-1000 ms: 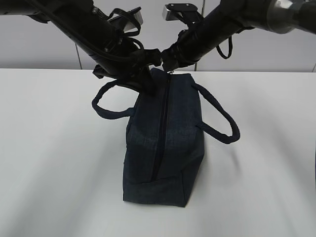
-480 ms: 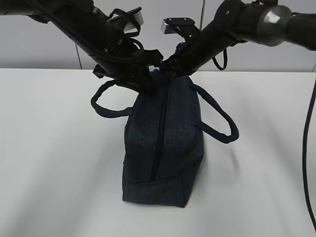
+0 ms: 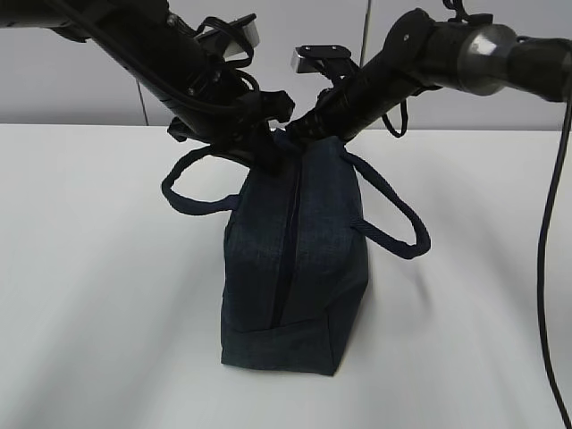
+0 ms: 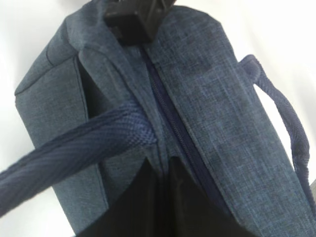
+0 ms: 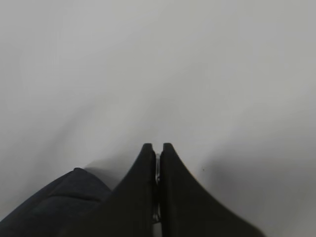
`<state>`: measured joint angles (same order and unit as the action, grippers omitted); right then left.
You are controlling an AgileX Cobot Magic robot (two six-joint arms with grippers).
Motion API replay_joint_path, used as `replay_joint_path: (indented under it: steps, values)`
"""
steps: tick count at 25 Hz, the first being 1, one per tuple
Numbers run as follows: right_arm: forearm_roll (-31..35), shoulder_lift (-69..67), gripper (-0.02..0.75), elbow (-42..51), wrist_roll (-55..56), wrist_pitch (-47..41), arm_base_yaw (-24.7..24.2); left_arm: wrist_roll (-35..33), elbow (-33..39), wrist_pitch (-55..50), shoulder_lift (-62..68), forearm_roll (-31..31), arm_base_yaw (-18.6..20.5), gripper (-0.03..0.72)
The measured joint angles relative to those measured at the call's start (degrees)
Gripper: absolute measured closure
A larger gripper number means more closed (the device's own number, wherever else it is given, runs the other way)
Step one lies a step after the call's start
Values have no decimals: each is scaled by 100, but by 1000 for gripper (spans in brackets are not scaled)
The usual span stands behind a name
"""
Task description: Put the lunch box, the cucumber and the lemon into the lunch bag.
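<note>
The navy lunch bag (image 3: pixel 313 259) stands on the white table, its top zipper (image 3: pixel 290 241) closed along the visible length. My left gripper (image 3: pixel 268 150) is shut on a fold of bag fabric beside the zipper at the far end, seen close in the left wrist view (image 4: pixel 160 160). My right gripper (image 3: pixel 302 130) is at the bag's far top end, shut on a thin metal ring pull (image 5: pixel 157 170). It also shows in the left wrist view (image 4: pixel 134 19). The lunch box, cucumber and lemon are out of view.
The bag's two loop handles hang out to the left (image 3: pixel 183 192) and the right (image 3: pixel 402 228). The white table (image 3: pixel 98 295) surrounds the bag. A black cable (image 3: pixel 547 268) hangs at the right edge. A grey wall stands behind.
My right arm has swung and lowered its gripper a little toward the bag's far end. The bag's top has shifted slightly left. My left gripper holds its place.
</note>
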<state>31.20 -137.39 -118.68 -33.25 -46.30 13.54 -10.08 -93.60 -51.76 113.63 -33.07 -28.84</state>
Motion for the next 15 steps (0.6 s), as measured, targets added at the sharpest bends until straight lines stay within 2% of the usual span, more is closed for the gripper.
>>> replay_joint_path:
  steps: [15]
  values:
    - [-21,-11,738,0,0,10,0,-21,0,-19,0,23,0,695]
